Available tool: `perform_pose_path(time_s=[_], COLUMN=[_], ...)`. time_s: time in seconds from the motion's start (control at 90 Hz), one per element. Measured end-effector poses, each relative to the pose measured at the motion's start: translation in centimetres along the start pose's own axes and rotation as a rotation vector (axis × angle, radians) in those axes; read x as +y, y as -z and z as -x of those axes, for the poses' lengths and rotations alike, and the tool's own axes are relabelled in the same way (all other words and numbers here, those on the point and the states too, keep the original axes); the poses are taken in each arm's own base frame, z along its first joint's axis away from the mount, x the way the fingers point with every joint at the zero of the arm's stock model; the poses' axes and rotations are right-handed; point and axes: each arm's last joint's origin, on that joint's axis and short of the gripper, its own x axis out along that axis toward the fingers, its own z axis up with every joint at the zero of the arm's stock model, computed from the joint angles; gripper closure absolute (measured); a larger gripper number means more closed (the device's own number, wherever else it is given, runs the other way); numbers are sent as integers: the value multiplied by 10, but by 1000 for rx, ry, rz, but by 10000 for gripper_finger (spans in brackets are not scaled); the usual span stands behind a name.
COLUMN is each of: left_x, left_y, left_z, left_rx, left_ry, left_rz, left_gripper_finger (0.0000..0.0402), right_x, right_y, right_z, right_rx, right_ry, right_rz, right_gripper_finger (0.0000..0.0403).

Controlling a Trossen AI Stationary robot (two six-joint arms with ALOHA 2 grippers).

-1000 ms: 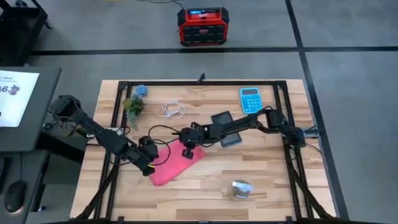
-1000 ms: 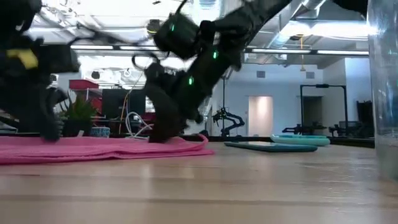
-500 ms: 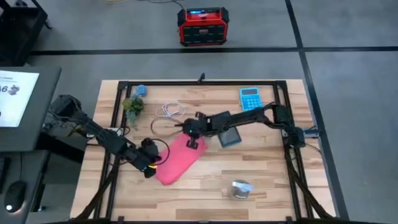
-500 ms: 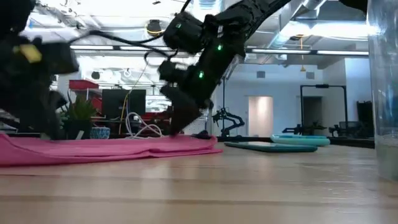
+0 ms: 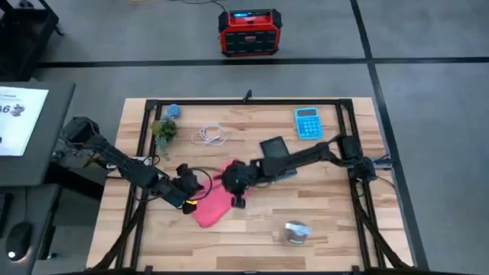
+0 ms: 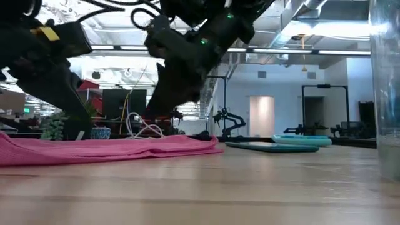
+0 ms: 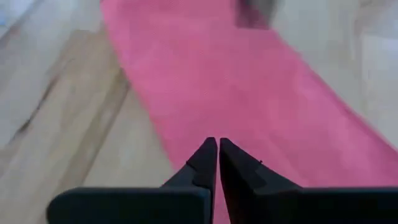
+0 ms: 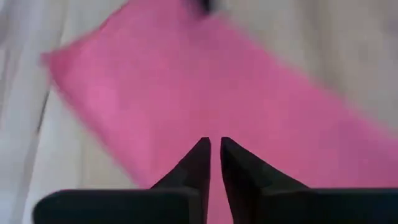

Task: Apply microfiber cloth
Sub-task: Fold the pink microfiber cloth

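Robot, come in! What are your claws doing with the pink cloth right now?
Left gripper shut, right gripper shut, both over the microfiber cloth. Cloth flat on table. Nothing in the way.

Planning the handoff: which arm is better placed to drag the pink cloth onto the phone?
Right, probably. Its claw sits over the microfiber cloth on the side facing the phone; the left claw is at the far edge.

- The wooden tabletop (image 5: 321, 221) is carrying everything, with the microfiber cloth (image 5: 214, 206) lying flat near its middle.
- A dark phone (image 5: 273, 147) is lying just beyond the cloth.
- A blue calculator (image 5: 308, 122) is sitting past the phone.
- A white cable (image 5: 209, 136) and small plant (image 5: 163, 130) are resting behind the cloth.
- A silvery object (image 5: 296, 232) is sitting nearer the front edge.
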Motion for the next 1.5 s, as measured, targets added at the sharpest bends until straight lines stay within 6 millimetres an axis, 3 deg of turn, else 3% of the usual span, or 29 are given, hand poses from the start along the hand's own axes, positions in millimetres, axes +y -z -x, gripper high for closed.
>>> perform_pose_path(time_s=[0.2, 0.456, 0.633, 0.844, 1.111, 1.333, 1.5], left_x=[1, 13, 14, 9, -3, -20, -22], left_y=[-7, -16, -17, -10, 12, 16, 16], left_z=[-3, -11, -13, -10, 3, 12, 13], left_rx=[-19, -6, 31, 88, 236, 192, 141], left_ry=[37, 36, 122, 163, 209, 300, 270], left_rz=[-144, -180, -170, -131, -102, -111, -111], left_gripper_finger=[402, 374, 336, 325, 329, 330, 330], right_x=[20, 9, -15, -63, -106, -118, -122], right_y=[17, 23, 26, 24, 24, 25, 43], right_z=[-13, -10, 3, 17, 23, 34, 23], right_rx=[56, 128, 235, 307, 329, 360, 329], right_ry=[37, 138, 239, 320, 228, 222, 55], right_rz=[114, -9, -90, -184, -353, -435, -522], right_gripper_finger=[267, 211, 214, 222, 224, 243, 250])
